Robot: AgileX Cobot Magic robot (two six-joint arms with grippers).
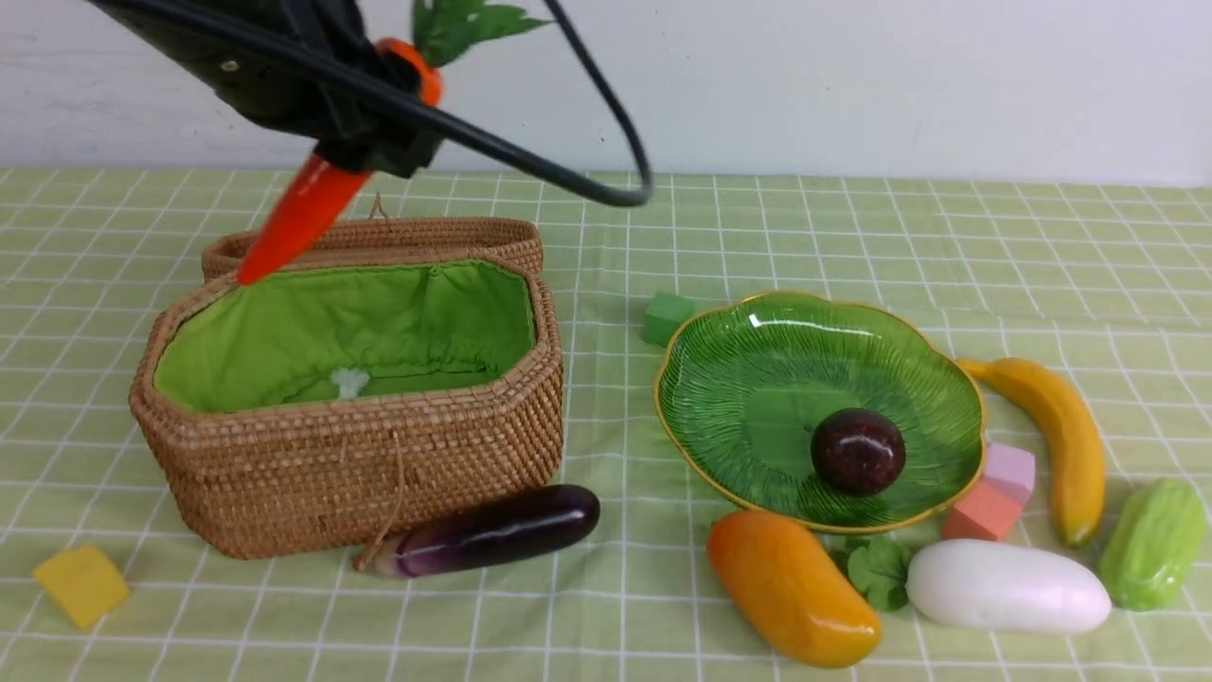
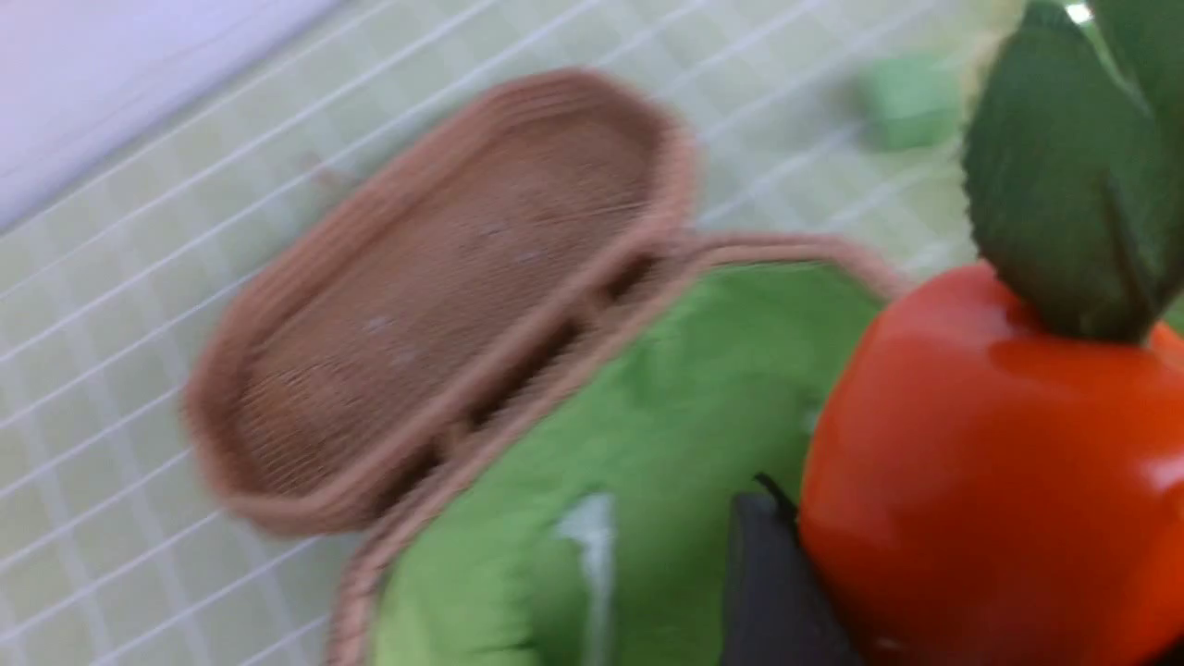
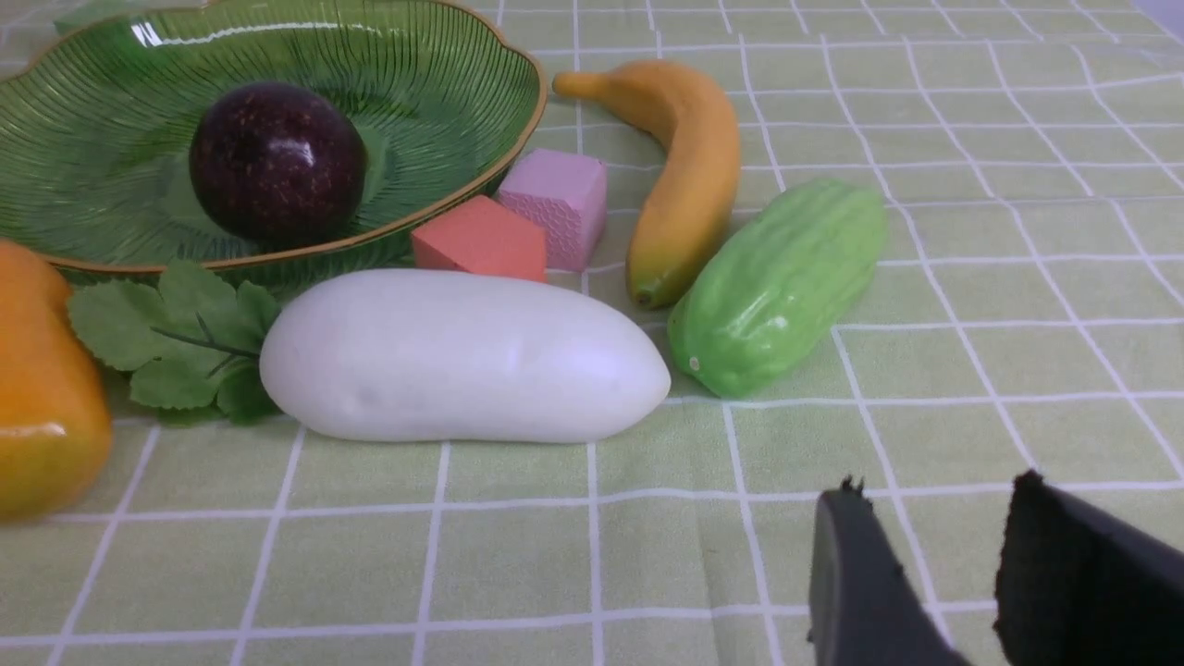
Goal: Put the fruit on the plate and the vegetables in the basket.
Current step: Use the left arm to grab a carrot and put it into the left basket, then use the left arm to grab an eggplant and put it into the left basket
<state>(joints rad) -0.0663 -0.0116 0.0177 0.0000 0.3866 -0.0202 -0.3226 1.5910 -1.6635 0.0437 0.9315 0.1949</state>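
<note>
My left gripper [image 1: 379, 123] is shut on the red-orange piece with green leaves [image 1: 303, 213], which hangs tip-down over the far-left rim of the open basket [image 1: 360, 445]. One dark finger [image 2: 768, 592] presses its side. A maroon ball [image 1: 857, 451] lies on the plate [image 1: 720, 332]. The banana [image 1: 1060, 436], mango [image 1: 791, 587], eggplant [image 1: 492, 530], gourd [image 1: 1153, 542], white oval [image 1: 1008, 585] and leaf sprig [image 1: 879, 568] lie on the cloth. My right gripper [image 3: 934, 499] is open and empty, low over the cloth near the gourd [image 3: 777, 287].
The wicker lid [image 1: 379, 237] lies behind the basket. Foam cubes sit around: yellow [image 1: 80, 584] at front left, green [image 1: 668, 317] behind the plate, pink [image 1: 1009, 471] and coral [image 1: 980, 511] by its right rim. A black cable [image 1: 606, 189] loops over the table.
</note>
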